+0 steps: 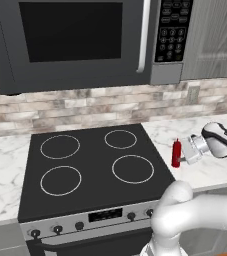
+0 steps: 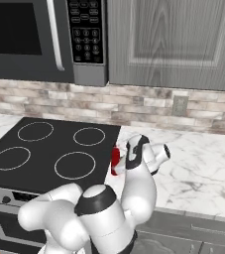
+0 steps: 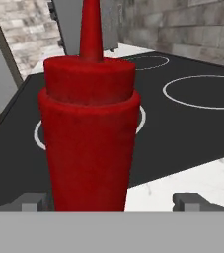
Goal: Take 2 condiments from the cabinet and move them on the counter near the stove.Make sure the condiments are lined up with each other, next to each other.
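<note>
One red squeeze bottle stands upright on the white marble counter, just right of the black stove. My gripper reaches in level from the right, at the bottle's lower half. It is open: in the hand view both fingertips stand apart from the bottle's sides, with a wider gap on the right. The second bottle is out of view. The grey wall cabinet hangs above with its door closed.
A black-and-steel microwave hangs over the stove. A wall outlet sits in the brick backsplash. Marble counter stretches right of the bottle. My own arm hides part of the bottle in the right base view.
</note>
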You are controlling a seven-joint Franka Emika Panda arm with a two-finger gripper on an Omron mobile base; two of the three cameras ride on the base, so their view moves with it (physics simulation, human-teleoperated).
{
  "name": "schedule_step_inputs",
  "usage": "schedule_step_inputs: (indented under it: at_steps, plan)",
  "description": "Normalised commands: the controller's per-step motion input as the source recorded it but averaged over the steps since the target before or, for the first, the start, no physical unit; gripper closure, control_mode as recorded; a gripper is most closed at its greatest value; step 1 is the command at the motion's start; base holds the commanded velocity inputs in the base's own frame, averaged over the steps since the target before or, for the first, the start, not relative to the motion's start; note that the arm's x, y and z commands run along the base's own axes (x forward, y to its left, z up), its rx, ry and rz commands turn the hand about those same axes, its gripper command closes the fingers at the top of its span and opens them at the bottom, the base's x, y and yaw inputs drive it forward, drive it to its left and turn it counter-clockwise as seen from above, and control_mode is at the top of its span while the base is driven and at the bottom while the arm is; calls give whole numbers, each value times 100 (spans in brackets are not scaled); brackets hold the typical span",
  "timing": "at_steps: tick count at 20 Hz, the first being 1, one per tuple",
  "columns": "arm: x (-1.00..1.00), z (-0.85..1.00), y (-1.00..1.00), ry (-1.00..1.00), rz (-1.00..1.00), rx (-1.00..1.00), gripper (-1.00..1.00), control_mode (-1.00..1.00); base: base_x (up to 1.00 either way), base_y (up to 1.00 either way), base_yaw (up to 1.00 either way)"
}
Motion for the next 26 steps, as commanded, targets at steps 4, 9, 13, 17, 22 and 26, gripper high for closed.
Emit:
schedule_step_inputs:
  at_steps: [4,9,13,17,22,26]
  plan:
    - [-25,-5,0,-3,11,0,-100,-100,0,0,0]
    - [-13,-2,0,-1,7,0,-100,-100,0,0,0]
    - [0,0,0,-4,3,0,-100,-100,0,0,0]
    - [0,0,-1,-9,2,0,-100,-100,0,0,0]
    - [8,0,-15,-10,1,0,-100,-100,0,0,0]
    - [6,0,-23,-7,0,0,-100,-100,0,0,0]
